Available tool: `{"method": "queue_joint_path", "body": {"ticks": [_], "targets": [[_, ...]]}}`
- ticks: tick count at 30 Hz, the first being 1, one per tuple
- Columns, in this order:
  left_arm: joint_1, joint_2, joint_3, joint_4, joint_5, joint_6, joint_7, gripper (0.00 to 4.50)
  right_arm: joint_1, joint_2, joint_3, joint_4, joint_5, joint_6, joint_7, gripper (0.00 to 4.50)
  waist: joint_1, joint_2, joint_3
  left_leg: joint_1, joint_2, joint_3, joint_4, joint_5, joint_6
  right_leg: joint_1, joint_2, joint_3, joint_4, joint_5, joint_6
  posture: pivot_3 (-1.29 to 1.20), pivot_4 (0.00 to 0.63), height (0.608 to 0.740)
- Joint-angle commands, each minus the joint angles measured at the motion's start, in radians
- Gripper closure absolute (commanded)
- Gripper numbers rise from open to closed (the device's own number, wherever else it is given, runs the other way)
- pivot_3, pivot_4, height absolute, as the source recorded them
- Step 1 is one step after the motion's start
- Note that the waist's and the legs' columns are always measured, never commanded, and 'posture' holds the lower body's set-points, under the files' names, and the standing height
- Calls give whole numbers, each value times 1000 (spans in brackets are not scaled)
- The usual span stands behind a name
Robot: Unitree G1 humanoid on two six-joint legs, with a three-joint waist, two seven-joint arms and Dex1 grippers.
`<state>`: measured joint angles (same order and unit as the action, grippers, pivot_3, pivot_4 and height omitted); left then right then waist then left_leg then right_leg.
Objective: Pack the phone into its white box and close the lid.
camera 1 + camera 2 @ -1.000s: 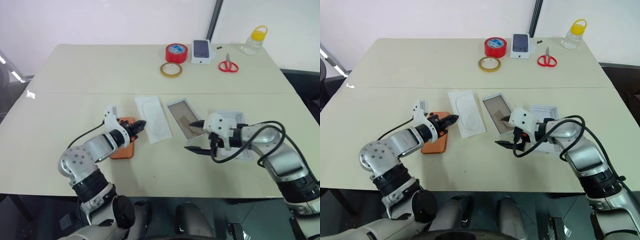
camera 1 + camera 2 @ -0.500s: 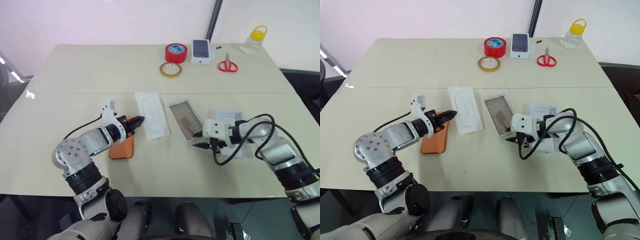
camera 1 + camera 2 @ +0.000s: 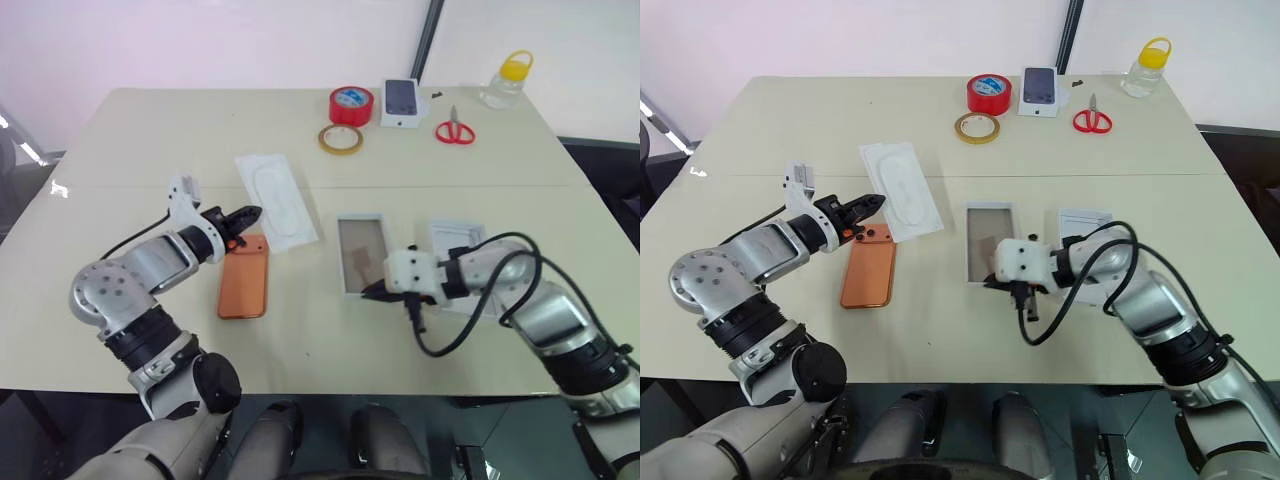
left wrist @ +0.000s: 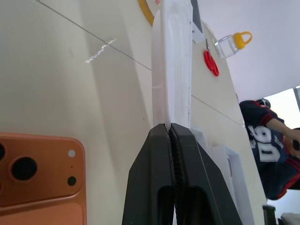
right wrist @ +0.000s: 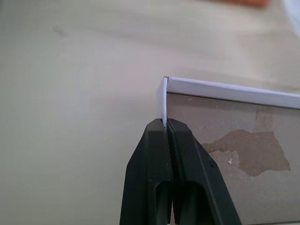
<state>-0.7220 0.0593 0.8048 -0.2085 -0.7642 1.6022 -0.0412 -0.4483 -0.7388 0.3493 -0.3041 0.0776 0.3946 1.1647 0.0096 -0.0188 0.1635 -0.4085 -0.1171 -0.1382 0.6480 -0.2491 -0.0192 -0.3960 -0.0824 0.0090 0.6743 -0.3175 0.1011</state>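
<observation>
From the head views, the left gripper point(image 3: 249, 213) pinches the white insert point(image 3: 275, 199) just beyond the phone point(image 3: 244, 288), which lies flat on the table point(image 3: 150, 140). The right gripper point(image 3: 992, 284) clamps a near corner of the box point(image 3: 987, 243), well right of the phone; its arm hides most of the lid point(image 3: 455, 238).

Left wrist: fingers point(image 4: 154, 159) shut on the insert's edge; the phone is cut off.

Right wrist: fingers point(image 5: 150, 154) shut on the box's wall.

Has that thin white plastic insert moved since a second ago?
Yes. The white insert, pinched by the left gripper, has gone left and farther up the table, away from the phone.
</observation>
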Motion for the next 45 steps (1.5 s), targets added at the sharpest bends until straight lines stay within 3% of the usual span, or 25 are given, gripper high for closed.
{"method": "queue_joint_path", "body": {"ticks": [1, 6, 9, 13, 19, 25, 40, 43, 45], "targets": [[-35, 16, -4, -4, -14, 3, -15, 4500, -5, 35, 44, -80, -39, 59, -53, 4466, 2, 0, 0, 0, 0, 0, 0, 0, 0, 0, 0, 0, 0, 0, 0, 0, 150, 740], [-42, 21, -9, -3, -26, 12, -18, 4500, -9, 78, 90, -83, -84, 99, -113, 4466, 2, 0, 0, 0, 0, 0, 0, 0, 0, 0, 0, 0, 0, 0, 0, 0, 150, 740], [-37, 10, -20, -3, -40, 12, -8, 4500, -11, 87, 69, -87, -58, 105, -116, 3615, 0, 0, 0, 0, 0, 0, 0, 0, 0, -1, 0, 0, 0, 0, 0, 0, 150, 740], [-21, -24, -40, -17, -85, 12, 16, 4500, -10, 73, -25, -97, 11, 89, -106, 1720, 2, 0, 0, 0, 0, 0, 0, 0, 0, -1, 0, 0, 0, 0, 0, 0, 150, 740], [58, -88, -129, -59, -203, 12, 95, 4500, 37, -55, -188, -72, 84, 58, -65, 1720, 2, -1, 0, 0, 0, 0, 0, 0, 0, 0, 0, 0, -1, 0, 0, 0, 150, 740], [116, -142, -191, -46, -318, 12, 214, 4500, 61, -77, -242, -19, 95, 37, -87, 1720, 0, -1, 0, 0, 1, 2, 0, 0, 0, 0, 1, 2, 1, 0, 0, 0, 150, 740], [196, -34, -342, -9, -547, 12, 360, 4500, 34, -58, -207, 69, 69, -40, -103, 1720, 2, -1, 0, 0, 1, 3, 0, 0, 0, -1, 1, 4, 1, 0, 0, 0, 150, 740], [192, -22, -355, -1, -551, 11, 371, 3575, 29, -55, -205, 79, 64, -50, -105, 1657, 3, -1, 0, 0, 1, 3, 0, 0, 0, -1, 1, 4, 1, 0, 0, 0, 150, 740], [187, -12, -358, 3, -559, 5, 372, 2672, 28, -56, -206, 85, 63, -54, -106, 1657, 3, -1, 0, 0, 1, 3, 0, 0, 0, -1, 1, 4, 1, 0, 0, 0, 150, 740]]}}
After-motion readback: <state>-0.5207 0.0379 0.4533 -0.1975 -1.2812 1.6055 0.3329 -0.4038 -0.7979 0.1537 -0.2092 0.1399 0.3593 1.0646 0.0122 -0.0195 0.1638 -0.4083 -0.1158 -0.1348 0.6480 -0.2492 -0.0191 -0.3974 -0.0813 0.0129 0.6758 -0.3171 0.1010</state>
